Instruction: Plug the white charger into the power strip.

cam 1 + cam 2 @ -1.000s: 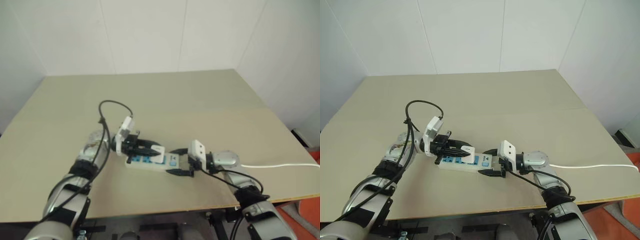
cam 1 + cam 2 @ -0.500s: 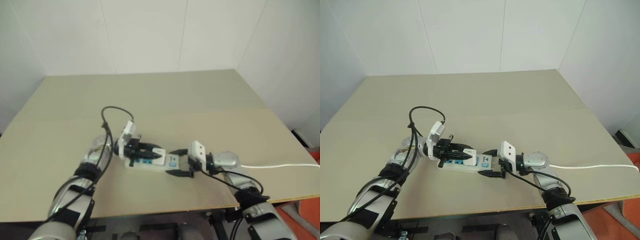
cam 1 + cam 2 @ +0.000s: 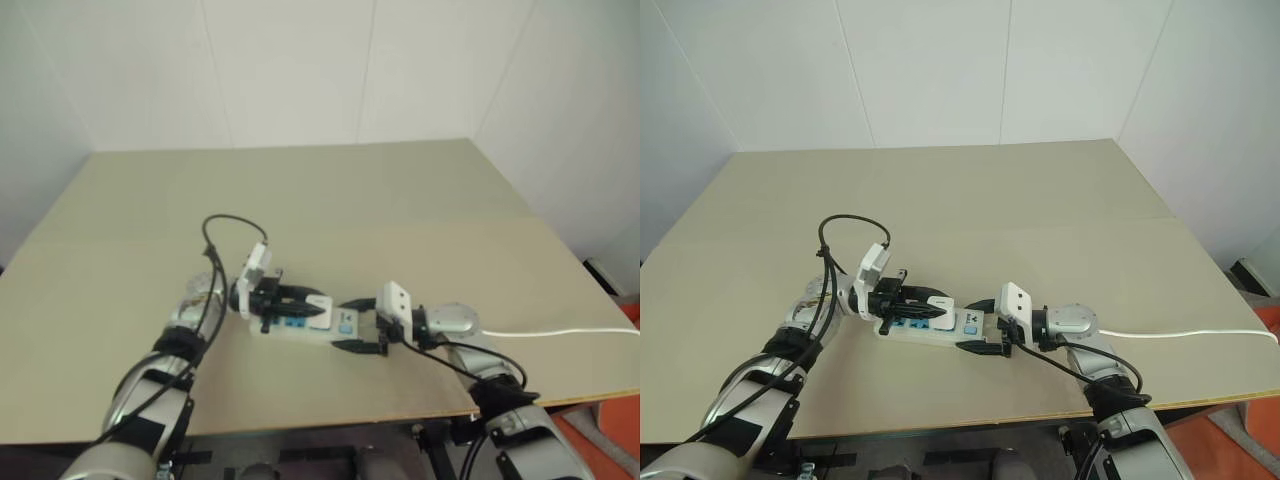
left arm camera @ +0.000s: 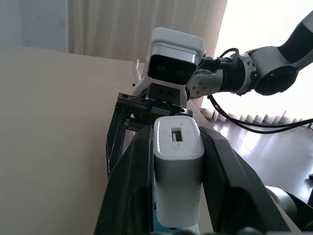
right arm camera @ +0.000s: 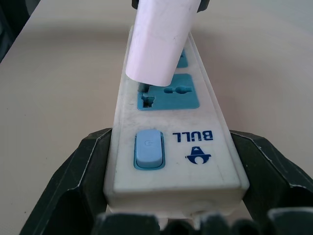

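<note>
The left pincer [image 3: 925,304] is clamped on the small plain white rectangular plastic charger [image 4: 177,174], black fingers [image 4: 221,161] pressing on two opposite sides, and holds it low over the long white plastic power strip with blue socket faces [image 5: 172,155]. The strip lies on the tan table [image 3: 970,190] near its front edge, about midway along it. The right pincer [image 3: 985,323] straddles the switch end of the strip with its jaws spread wide, one finger on each long side, bracing it.

In the right wrist view the charger leans slightly and its lower end sits at a blue socket face [image 5: 168,98]; whether the pins have entered cannot be told. To seat it well, I judge the charger should be brought square to the socket face, then pressed straight in while the right pincer keeps the strip from sliding or tipping. A skewed push would likely jam the pins or shove the strip sideways.

Against the frame a second ago, the left pincer has come lower and the charger is nearer the strip; the right pincer has kept its place.
</note>
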Tool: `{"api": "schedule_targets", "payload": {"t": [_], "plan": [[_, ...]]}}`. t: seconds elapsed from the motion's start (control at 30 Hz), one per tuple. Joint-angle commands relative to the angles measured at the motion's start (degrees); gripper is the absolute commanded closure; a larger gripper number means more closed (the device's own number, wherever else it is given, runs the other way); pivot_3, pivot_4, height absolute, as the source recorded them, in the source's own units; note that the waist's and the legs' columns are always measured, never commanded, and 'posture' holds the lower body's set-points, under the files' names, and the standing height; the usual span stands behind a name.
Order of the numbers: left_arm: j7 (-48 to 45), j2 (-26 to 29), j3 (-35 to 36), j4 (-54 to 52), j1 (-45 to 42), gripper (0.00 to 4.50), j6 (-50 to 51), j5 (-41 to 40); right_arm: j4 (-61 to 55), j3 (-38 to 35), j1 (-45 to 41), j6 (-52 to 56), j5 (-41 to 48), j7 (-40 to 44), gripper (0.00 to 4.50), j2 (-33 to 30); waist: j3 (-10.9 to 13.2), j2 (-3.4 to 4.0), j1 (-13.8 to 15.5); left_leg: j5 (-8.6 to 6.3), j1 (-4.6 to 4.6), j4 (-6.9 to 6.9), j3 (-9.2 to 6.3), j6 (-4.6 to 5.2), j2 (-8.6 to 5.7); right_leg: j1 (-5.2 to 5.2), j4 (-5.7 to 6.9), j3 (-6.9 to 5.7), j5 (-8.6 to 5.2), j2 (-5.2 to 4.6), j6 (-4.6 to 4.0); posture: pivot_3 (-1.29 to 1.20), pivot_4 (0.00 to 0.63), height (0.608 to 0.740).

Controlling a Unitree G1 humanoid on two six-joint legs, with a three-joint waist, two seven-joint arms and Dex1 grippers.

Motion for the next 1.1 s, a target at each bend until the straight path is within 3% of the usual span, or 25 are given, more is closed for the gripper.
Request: {"api": "schedule_targets", "payload": {"t": [0.03, 1.1], "plan": [[-0.14, -0.17, 0.26, 0.35, -0.17, 3.5, -1.04, -0.27, -0.32, 3.35, 1.84, 1.21, -2.27, 0.91, 1.08, 0.49, 0.0, 0.0, 0.0, 0.0, 0.0, 0.0, 0.0, 0.0, 0.0, 0.0, 0.0, 0.0, 0.0, 0.0, 0.0, 0.0, 0.15, 0.74], [-0.14, 0.33, -7.0, 6.03, 0.88, 3.5, -10.51, -1.31, -2.09, 3.48, 3.06, 2.29, -2.09, 0.88, 1.08, 0.44, -0.04, 0.0, 0.1, -0.02, 0.05, -0.03, 0.0, 0.04, 0.0, 0.08, -0.08, -0.01, -0.01, 0.0, 0.0, 0.0, 0.15, 0.74]]}}
